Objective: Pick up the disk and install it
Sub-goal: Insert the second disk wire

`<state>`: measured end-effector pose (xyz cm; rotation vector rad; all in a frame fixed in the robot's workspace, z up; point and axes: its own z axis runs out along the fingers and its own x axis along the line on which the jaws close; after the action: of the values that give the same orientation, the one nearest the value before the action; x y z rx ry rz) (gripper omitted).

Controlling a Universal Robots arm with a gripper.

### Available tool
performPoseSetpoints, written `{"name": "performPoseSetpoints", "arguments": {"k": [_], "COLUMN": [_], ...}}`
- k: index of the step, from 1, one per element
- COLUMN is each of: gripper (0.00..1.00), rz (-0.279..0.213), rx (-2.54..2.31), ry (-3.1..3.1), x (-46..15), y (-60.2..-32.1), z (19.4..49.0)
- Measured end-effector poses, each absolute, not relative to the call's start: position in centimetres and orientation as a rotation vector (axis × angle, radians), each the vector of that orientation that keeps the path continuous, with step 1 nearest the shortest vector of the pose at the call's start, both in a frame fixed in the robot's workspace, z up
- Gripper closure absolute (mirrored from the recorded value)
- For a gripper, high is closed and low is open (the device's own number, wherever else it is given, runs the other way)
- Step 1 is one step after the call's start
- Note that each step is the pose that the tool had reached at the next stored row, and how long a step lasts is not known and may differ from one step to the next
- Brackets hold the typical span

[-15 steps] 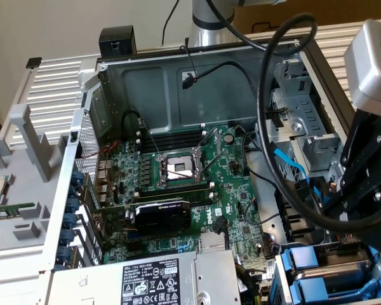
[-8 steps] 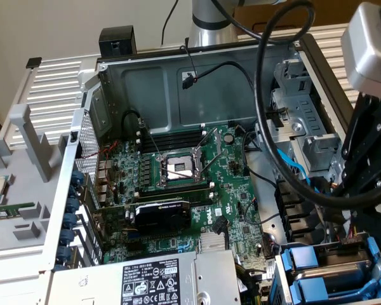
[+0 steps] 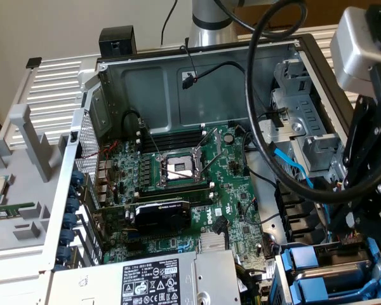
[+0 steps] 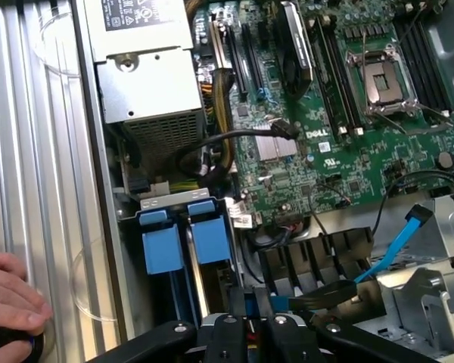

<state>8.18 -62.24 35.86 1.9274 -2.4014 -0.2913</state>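
My gripper (image 4: 251, 311) hangs over the drive bay in the case's corner, its black fingers (image 4: 234, 321) close together. A strip of bright blue plastic (image 4: 250, 304) sits between them, seemingly part of the blue data cable. Right beside it, two blue tray tabs (image 4: 163, 243) (image 4: 209, 236) stand in the bay. In the exterior view the gripper (image 3: 362, 222) is at the right, just above blue frames (image 3: 303, 265) with silver metal (image 3: 333, 274) between them.
The silver power-supply box (image 4: 147, 76) (image 3: 146, 283) adjoins the bay. A blue data cable (image 4: 399, 240) and black cables (image 3: 260, 127) hang near the empty drive cage (image 3: 305, 127). The motherboard (image 3: 178, 171) fills the case floor. A person's hand (image 4: 11, 295) rests outside the case wall.
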Motion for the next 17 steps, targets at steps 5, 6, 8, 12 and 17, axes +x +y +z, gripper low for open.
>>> {"name": "performPoseSetpoints", "arguments": {"k": [5, 6, 8, 12, 17], "gripper": [0.84, 0.84, 0.84, 0.84, 0.84], "rz": [-0.225, -0.214, -0.195, -0.163, -0.118], "rx": [1.930, 1.930, 1.930, 1.929, 1.925], "ry": [-2.407, -2.408, -2.408, -2.408, -2.406], "x": [7.8, 7.7, 7.5, 7.0, 6.7], "y": [-62.1, -62.0, -62.0, -61.8, -61.5], "z": [36.0, 36.0, 36.1, 36.1, 36.2]}}
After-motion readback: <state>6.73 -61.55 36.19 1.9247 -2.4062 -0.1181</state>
